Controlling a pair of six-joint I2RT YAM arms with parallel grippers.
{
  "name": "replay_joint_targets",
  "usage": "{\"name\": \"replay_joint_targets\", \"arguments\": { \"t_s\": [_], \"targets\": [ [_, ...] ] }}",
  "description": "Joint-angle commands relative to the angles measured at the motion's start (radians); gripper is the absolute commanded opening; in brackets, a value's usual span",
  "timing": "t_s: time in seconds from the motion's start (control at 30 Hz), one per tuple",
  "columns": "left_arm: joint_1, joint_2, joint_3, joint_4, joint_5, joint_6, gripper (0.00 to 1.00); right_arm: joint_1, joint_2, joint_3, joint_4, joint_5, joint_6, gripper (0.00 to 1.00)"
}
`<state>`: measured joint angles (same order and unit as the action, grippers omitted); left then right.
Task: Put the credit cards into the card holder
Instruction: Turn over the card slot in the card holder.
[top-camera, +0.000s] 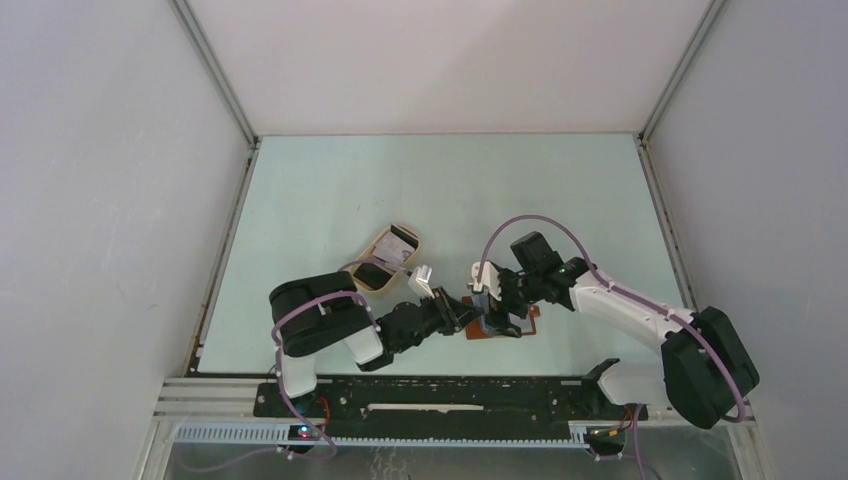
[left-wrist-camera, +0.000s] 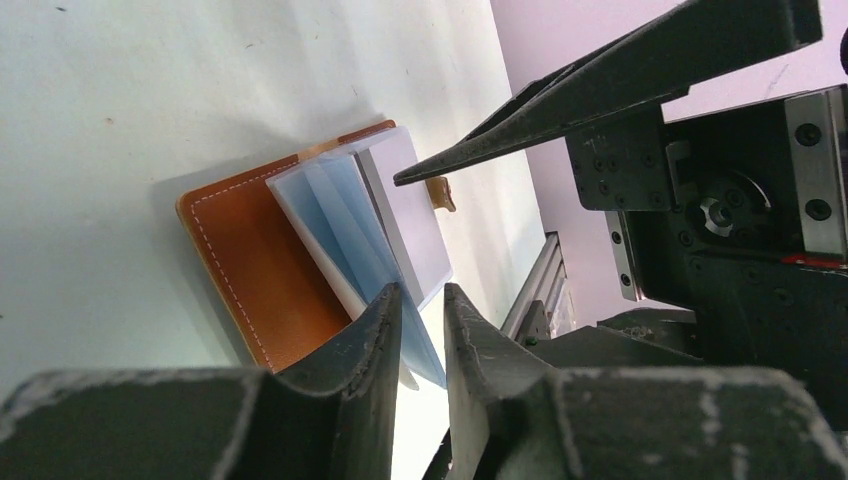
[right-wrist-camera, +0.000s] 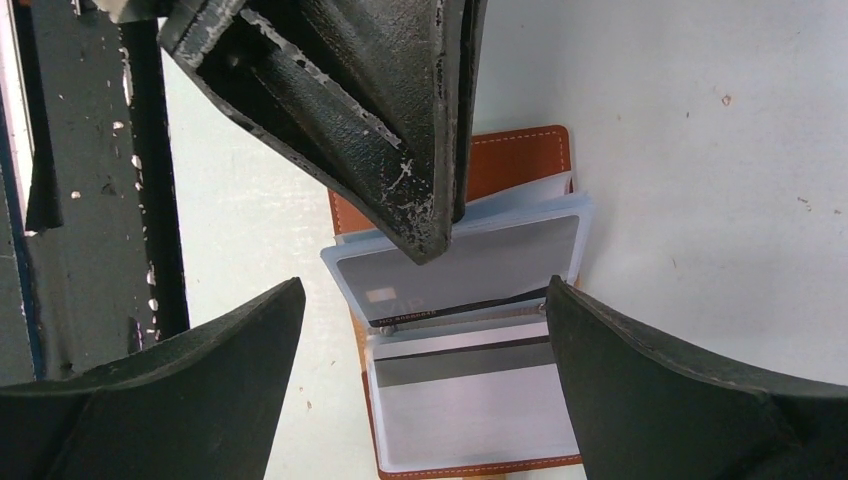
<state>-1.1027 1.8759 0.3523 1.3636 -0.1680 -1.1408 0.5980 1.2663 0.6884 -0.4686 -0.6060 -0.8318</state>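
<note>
The brown card holder lies open on the table between the two arms. In the left wrist view its leather cover is spread flat and its clear sleeves stand raised. My left gripper is shut on the edge of those sleeves and holds them up. A grey credit card sits in the upper sleeve, and a whitish one with a dark stripe sits in the lower sleeve. My right gripper hangs wide open just above the card holder, with nothing between its fingers.
A tan oval tray stands on the table to the left behind the card holder. It holds a whitish card and a dark card. White walls close in the table. The arms' base rail runs along the near edge.
</note>
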Motion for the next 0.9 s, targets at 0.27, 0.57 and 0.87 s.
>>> {"name": "replay_joint_targets", "arguments": {
  "t_s": [0.27,0.57,0.87],
  "targets": [
    [0.01,0.003,0.038,0.029,0.017,0.039,0.27,0.023,0.025,0.036,0.02,0.049,0.043,1.0],
    [0.01,0.002,0.039,0.029,0.019,0.038,0.27,0.056,0.046,0.035,0.053,0.101,0.069,1.0],
    [0.013,0.008,0.043,0.027,0.026,0.039,0.27,0.042,0.032,0.036,0.072,0.144,0.083,1.0]
  ]
}}
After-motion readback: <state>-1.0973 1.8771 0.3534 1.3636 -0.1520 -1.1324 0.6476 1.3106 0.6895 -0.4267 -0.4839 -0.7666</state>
